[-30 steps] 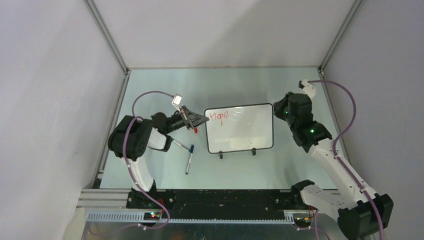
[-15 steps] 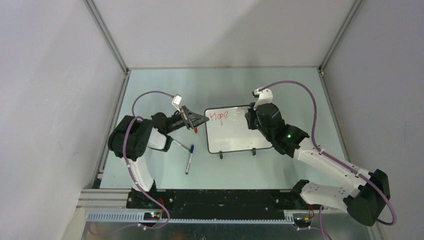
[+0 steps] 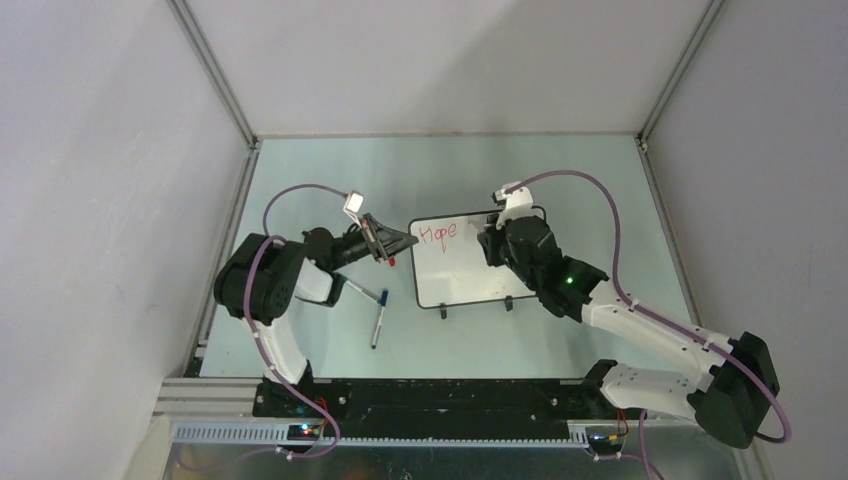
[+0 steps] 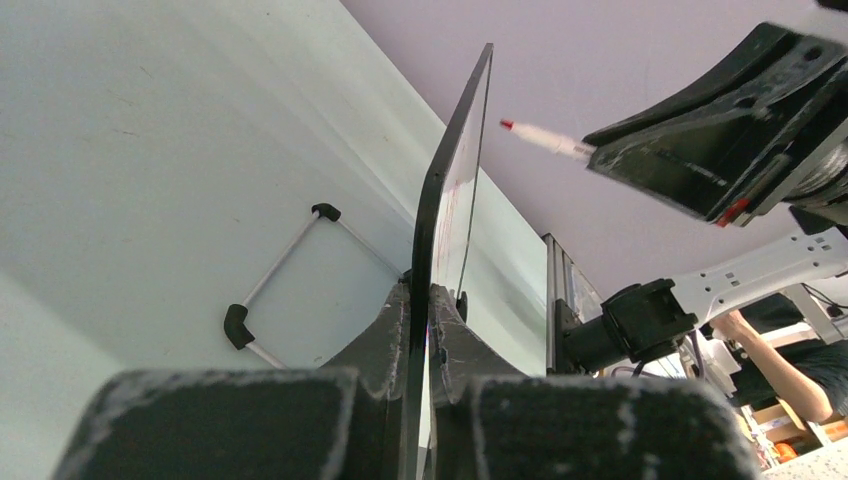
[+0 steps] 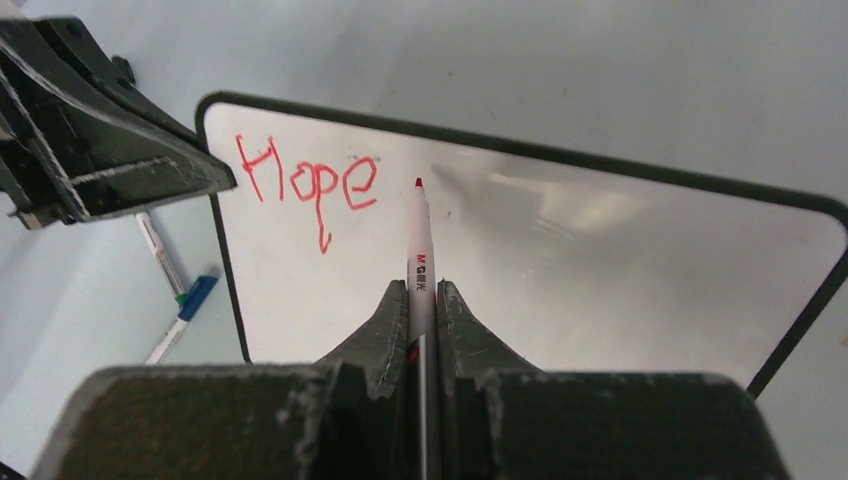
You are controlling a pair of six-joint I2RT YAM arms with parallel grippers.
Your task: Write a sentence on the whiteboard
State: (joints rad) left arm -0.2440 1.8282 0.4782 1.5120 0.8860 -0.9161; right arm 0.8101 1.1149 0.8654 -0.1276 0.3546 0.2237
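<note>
Red "Hope" [image 5: 305, 185] stands written; next the tip must land beside it. Right gripper [image 5: 422, 300] pinches the marker [image 5: 418, 235]; left gripper [image 4: 420, 315] clamps the whiteboard [image 5: 600, 260].

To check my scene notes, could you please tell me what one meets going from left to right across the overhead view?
In order: loose pens → left pincer clamping the whiteboard edge → red word "Hope" → right pincer holding a red pen.

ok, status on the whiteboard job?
Left gripper shut on whiteboard edge. Right gripper shut on marker, tip just right of "Hope", the only word written. Pens lie left of board, not blocking.
</note>
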